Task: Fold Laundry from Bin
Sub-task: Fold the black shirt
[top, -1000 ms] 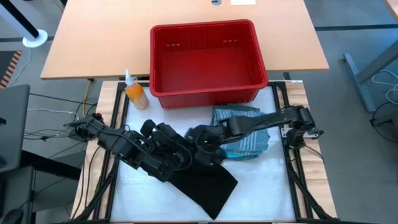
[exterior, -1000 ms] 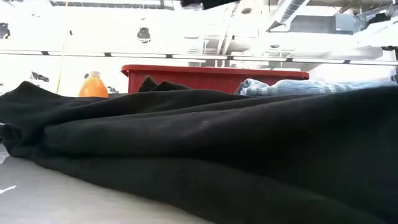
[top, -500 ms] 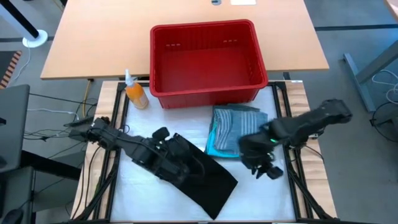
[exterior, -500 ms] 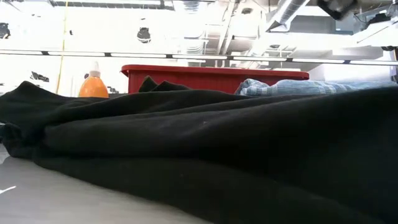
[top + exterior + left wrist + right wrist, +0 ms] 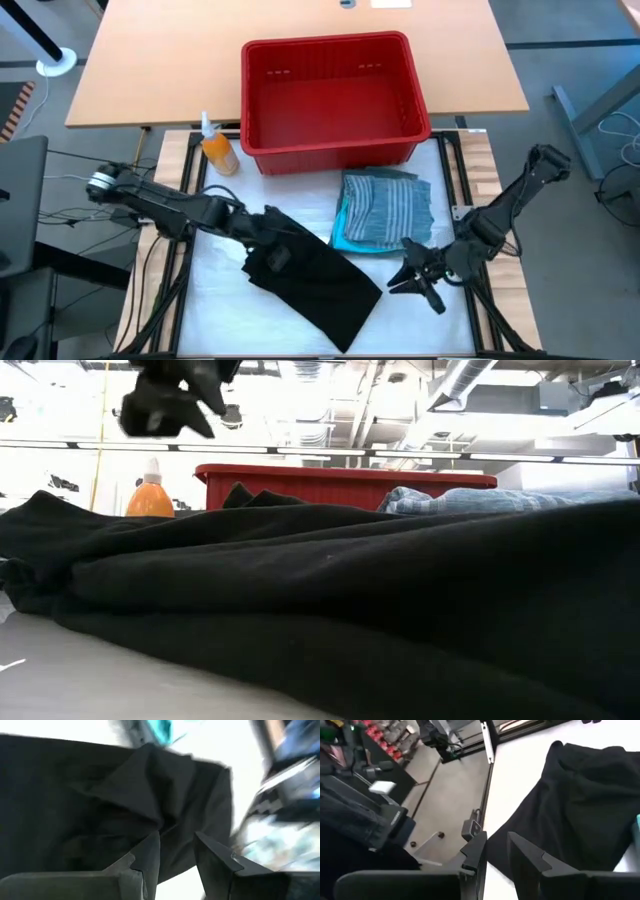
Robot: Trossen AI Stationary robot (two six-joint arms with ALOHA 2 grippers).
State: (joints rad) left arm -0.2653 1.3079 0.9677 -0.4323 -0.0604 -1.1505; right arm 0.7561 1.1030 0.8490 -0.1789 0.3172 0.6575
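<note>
Red plastic bin point(image 5: 330, 95), one, sits beyond both grippers. Left gripper point(image 5: 262, 243), fingers slightly apart, empty, over one black garment point(image 5: 320, 285). Right gripper point(image 5: 412, 280), narrowly parted, empty, beside one striped shirt point(image 5: 388, 208) on turquoise cloth point(image 5: 340, 232).

We see a red bin point(image 5: 330, 95) with slotted walls. Just in front of it lies a blue-grey striped shirt point(image 5: 388, 207), with a bright turquoise garment point(image 5: 340, 228) showing at its edge. Left of the shirt lies a plain black garment point(image 5: 320, 285). Left of the bin stands an orange bottle point(image 5: 219, 152) with a pale top.
</note>
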